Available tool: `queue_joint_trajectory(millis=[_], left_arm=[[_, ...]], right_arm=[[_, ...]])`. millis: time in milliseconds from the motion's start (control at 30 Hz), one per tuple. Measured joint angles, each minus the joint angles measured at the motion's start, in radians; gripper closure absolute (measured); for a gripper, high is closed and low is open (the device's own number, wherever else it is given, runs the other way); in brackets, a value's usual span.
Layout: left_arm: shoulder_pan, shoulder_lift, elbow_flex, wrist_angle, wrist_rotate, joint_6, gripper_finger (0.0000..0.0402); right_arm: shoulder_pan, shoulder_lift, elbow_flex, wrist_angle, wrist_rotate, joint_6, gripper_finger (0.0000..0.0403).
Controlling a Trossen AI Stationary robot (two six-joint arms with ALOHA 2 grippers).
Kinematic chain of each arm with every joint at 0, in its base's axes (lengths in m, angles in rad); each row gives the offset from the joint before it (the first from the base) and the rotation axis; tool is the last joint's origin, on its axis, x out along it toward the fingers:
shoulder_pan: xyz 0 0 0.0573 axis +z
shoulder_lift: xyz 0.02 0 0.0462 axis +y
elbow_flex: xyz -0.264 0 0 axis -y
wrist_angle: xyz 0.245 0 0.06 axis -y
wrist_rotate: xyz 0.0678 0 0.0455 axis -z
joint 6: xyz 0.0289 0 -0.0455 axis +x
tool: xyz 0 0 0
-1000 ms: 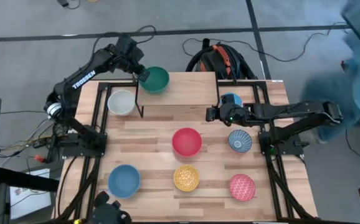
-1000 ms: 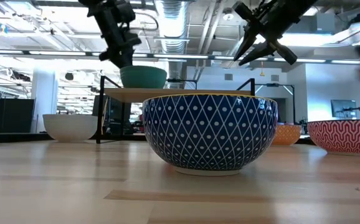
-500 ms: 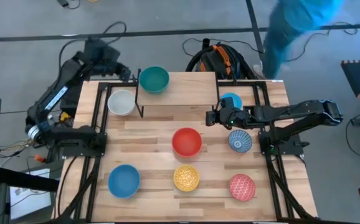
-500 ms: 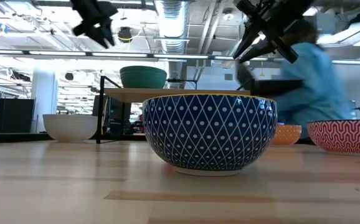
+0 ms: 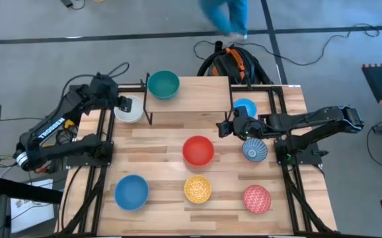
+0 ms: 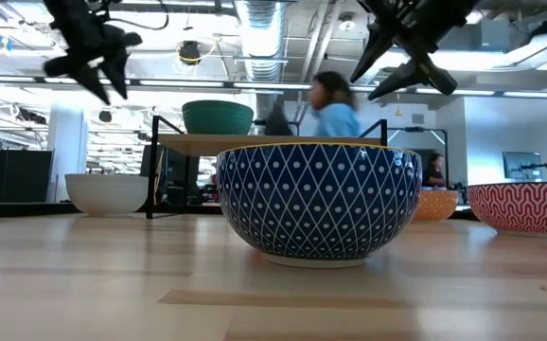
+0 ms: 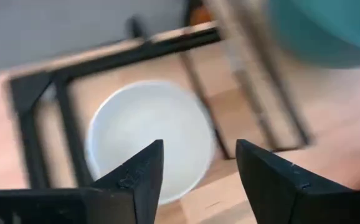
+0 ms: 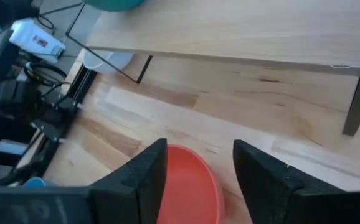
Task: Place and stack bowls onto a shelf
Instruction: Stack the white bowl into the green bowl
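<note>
A green bowl [image 5: 163, 84] stands by its base on the shelf [image 5: 197, 96], at its far left corner. On the table just left of the shelf sits a white bowl [image 5: 131, 110]. My left gripper [image 5: 120, 103] hangs open above that bowl's left rim; the left wrist view shows the white bowl [image 7: 147, 140] beyond the open left gripper [image 7: 198, 165]. My right gripper [image 5: 226, 127] is open in the air off the shelf's near right corner, up and to the right of the red bowl [image 5: 198, 150]. That red bowl [image 8: 191, 180] also shows past my right gripper [image 8: 198, 168].
A plain blue bowl [image 5: 245, 106] sits partly under my right arm. On the table there are also a blue-patterned bowl [image 5: 254, 150], a yellow-patterned bowl [image 5: 197, 188], a pink-patterned bowl [image 5: 257, 198] and another blue bowl [image 5: 131, 192]. A person walks beyond the table's far edge [image 6: 333, 104].
My left gripper has drawn away from the green bowl, going toward the table's left and then its near edge, and now hangs over the white bowl. The green bowl stays on the shelf. My right gripper's fingers have spread wider. A person has crossed behind the table.
</note>
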Motion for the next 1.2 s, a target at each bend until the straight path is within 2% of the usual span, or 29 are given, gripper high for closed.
queue_joint_trajectory(millis=[133, 433, 700, 933, 1067, 1200], left_arm=[[-0.021, 0.018, -0.037, -0.054, -0.111, -0.162, 0.0200], [0.001, 0.184, -0.100, -0.033, -0.111, -0.190, 0.0200], [0.128, 0.304, -0.099, -0.001, -0.099, -0.156, 0.0200], [0.213, 0.321, -0.099, 0.064, -0.059, -0.153, 0.0200], [0.218, 0.321, -0.109, 0.082, -0.080, -0.163, 0.0200], [0.223, 0.321, -0.171, 0.086, -0.114, -0.211, 0.0200]], right_arm=[[-0.001, 0.000, 0.000, 0.006, -0.010, 0.007, 0.0190], [0.029, 0.000, 0.000, 0.006, -0.013, 0.001, 0.0202], [0.028, 0.000, 0.000, -0.010, -0.013, 0.015, 0.0202], [0.011, 0.000, 0.000, -0.043, -0.012, 0.022, 0.0202], [-0.031, 0.000, 0.000, -0.050, -0.008, 0.009, 0.0202], [-0.074, 0.000, 0.000, -0.047, -0.007, -0.010, 0.0202]])
